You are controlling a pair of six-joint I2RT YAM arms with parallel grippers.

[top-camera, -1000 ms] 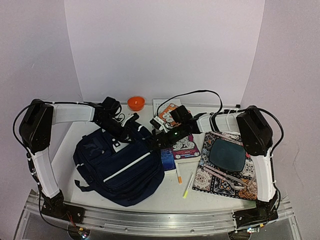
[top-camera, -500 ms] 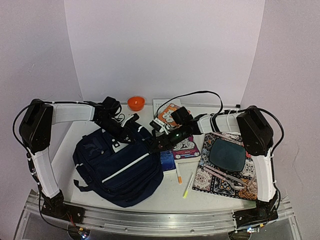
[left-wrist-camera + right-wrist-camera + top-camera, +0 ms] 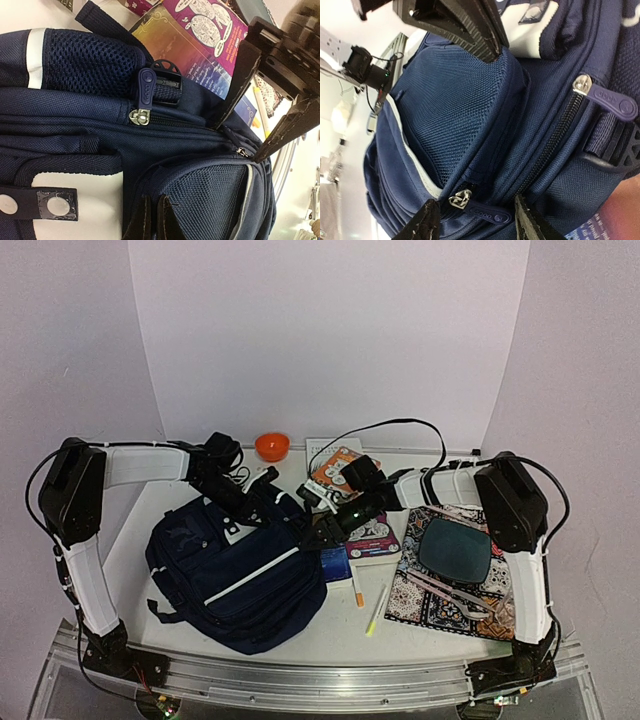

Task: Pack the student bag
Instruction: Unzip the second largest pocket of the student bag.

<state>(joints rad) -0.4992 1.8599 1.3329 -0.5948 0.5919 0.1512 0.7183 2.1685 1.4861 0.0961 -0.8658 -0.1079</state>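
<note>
Left hand (image 3: 152, 217) pinching the student bag (image 3: 235, 570), the right hand (image 3: 477, 220), fingers apart, has shifted astride a zip pull (image 3: 482, 212), so unzipping looks next.

The student bag (image 3: 235, 575), a bulky navy-blue fabric backpack, is lying on its back across the left half of the table (image 3: 330, 635), front pocket facing up; a pale trim line (image 3: 255, 573) is running diagonally across it; navy pull tabs (image 3: 145, 90) are hanging from its zips.
</note>
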